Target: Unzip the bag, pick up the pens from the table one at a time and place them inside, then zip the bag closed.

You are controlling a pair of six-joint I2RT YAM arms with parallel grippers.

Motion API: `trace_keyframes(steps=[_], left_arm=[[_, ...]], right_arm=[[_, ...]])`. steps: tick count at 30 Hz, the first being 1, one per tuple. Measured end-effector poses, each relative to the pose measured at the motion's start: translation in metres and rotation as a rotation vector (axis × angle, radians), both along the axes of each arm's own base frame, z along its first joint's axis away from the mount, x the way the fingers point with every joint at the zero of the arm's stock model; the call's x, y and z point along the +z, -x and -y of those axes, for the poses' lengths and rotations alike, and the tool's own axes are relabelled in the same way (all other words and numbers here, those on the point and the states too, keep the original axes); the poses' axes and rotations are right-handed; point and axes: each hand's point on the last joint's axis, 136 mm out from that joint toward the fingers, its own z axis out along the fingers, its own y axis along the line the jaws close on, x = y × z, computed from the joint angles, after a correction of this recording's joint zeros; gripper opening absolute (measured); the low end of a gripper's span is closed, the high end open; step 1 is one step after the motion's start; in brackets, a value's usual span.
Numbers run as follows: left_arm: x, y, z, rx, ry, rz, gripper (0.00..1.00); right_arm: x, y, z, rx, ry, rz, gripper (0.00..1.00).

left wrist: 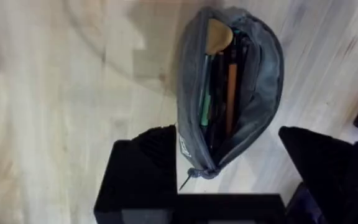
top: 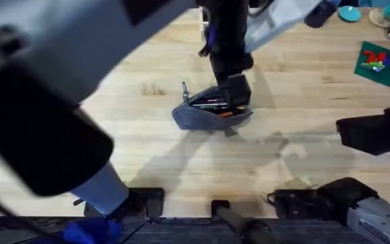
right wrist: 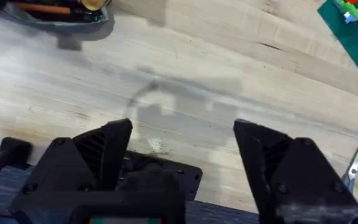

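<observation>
oblong blue-grey fabric bag (left wrist: pixel 253 93) lies unzipped on the wooden plank table (top: pixel 147 156), pens (left wrist: pixel 219 87) inside; left gripper (left wrist: pixel 229 180) and right gripper (right wrist: pixel 182 155) fingers apart.

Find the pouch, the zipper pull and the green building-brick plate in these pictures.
pouch (left wrist: pixel 261 93): left wrist view, grey fabric side wall.
zipper pull (left wrist: pixel 194 173): left wrist view, the end by the left fingers.
green building-brick plate (top: pixel 383 70): overhead view, bare green part.

Bag (left wrist: pixel 260 87): matt blue-grey cloth. Table (top: pixel 147 156): pale wood, smooth, visible grain. Fingers (right wrist: pixel 104 155): matt black plastic.
</observation>
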Motion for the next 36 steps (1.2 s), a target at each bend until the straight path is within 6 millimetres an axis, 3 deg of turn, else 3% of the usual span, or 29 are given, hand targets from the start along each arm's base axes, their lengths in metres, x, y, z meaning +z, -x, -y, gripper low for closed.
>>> trace_keyframes(steps=[6,13,20,29,36], left_arm=[[0.047,-0.002,-0.006,0.062,0.072,0.117,0.995],[0.07,-0.002,-0.028,0.221,0.077,0.165,0.995],[0.088,-0.004,-0.069,0.421,0.09,0.16,0.995],[0.126,0.0,-0.12,0.593,0.192,0.219,0.995],[0.119,0.011,-0.152,0.698,0.223,0.225,0.999]], right_arm=[[0.0,0.0,0.0,0.0,0.0,0.0,0.998],[0.0,0.0,0.0,0.001,0.0,0.0,0.998],[0.0,0.0,0.0,0.003,0.002,-0.002,0.999],[0.0,0.0,0.0,0.003,0.002,-0.002,0.998],[0.0,0.001,0.0,0.003,0.002,-0.002,0.998]])
